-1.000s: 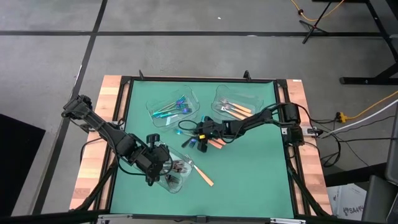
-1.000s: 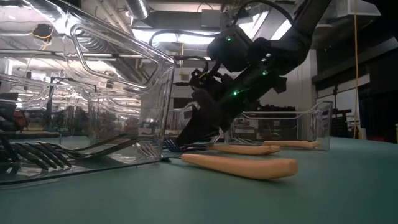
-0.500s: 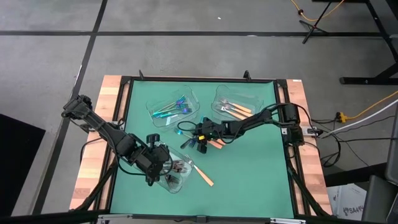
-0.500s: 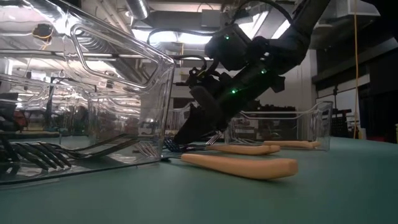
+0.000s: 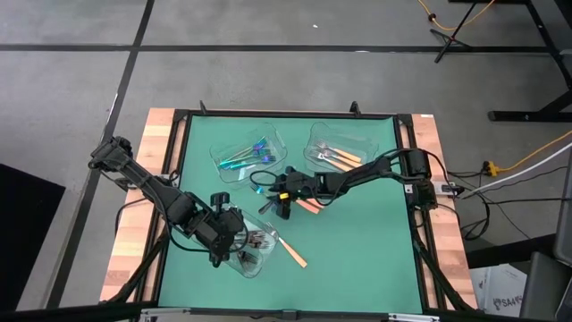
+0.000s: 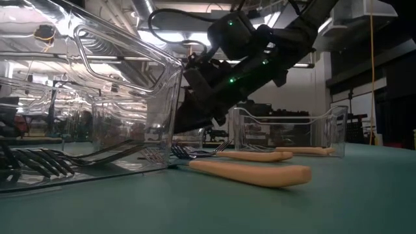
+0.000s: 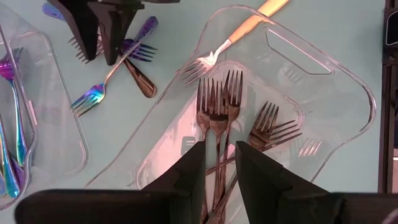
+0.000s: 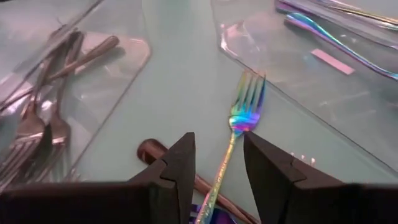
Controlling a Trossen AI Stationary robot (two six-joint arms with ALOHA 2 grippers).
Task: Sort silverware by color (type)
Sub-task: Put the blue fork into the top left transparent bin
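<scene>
right gripper had shifted toward the rainbow forks' tray over half a second, its jaws now open astride a rainbow fork on the worktop; pick pending. left gripper, jaws apart, empty, over the dark forks.

Glossy iridescent metal fork lies on a smooth matt green mat beside clear glossy plastic trays.

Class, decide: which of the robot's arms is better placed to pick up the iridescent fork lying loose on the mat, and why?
Probably the right. The right gripper hangs open directly over the iridescent fork, whose handle runs between its fingers. The left gripper hovers open over the tray of dark forks, farther away.
</scene>
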